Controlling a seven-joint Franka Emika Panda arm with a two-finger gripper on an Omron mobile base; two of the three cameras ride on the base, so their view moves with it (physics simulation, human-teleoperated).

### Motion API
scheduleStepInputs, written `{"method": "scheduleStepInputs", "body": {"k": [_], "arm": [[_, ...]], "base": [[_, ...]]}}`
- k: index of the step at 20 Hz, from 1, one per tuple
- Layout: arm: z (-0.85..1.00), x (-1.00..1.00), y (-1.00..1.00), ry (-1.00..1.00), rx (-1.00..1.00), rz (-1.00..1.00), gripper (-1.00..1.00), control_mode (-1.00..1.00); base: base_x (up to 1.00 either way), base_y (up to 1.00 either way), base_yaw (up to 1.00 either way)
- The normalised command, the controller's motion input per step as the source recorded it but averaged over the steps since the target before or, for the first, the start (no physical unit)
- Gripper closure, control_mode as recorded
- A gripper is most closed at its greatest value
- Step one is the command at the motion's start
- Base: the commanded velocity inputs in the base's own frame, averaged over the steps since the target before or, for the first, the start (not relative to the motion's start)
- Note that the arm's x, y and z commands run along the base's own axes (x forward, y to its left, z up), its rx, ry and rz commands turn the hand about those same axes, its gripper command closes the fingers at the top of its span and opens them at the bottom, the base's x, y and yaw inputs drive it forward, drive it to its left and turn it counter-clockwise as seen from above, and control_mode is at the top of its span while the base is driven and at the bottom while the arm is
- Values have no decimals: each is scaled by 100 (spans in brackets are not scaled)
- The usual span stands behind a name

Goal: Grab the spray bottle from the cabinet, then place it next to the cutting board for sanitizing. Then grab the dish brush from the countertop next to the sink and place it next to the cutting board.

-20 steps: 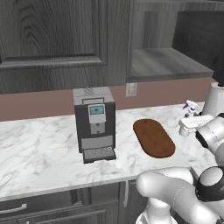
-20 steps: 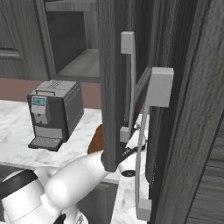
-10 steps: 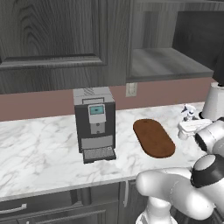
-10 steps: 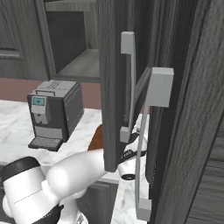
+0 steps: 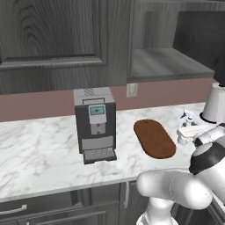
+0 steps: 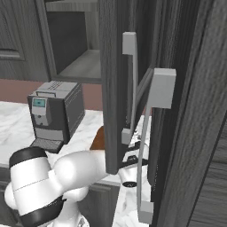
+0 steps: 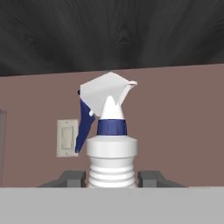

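Observation:
My gripper (image 7: 112, 177) is shut on the spray bottle (image 7: 109, 144), a white bottle with a blue-and-white trigger head, gripped at its ribbed shoulder between both fingertips (image 7: 72, 177). In the left base view the spray bottle (image 5: 185, 131) is low over the white marble countertop (image 5: 44, 145), just right of the oval reddish-brown cutting board (image 5: 154, 138). I cannot tell whether it touches the slab. The open cabinet (image 5: 162, 61) has a bare grey shelf above. In the right base view the bottle (image 6: 129, 178) peeks out below the cabinet door (image 6: 115, 88). The dish brush and the sink are out of view.
A grey coffee machine (image 5: 94, 123) stands left of the board. A white appliance (image 5: 215, 103) sits at the far right against the wall. A wall outlet (image 7: 66, 138) is behind the bottle. The open cabinet door and its handle (image 6: 129, 88) hang close above my arm.
The bottle has sunk slightly toward the countertop beside the board, and my elbow has swung higher. The grip has not changed.

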Motion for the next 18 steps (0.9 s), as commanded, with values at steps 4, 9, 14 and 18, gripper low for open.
{"method": "scheduleStepInputs", "body": {"k": [4, 9, 14, 18], "arm": [[-29, 2, 0, 0, -1, 0, 100, -100], [-29, 5, 0, 0, -1, 0, 100, -100], [-31, 3, 0, 0, 0, 0, 100, -100], [-35, 3, 0, 0, -2, 0, 100, -100]], "base": [[0, 0, 0], [0, 0, 0], [0, 0, 0], [0, 0, 0]]}}
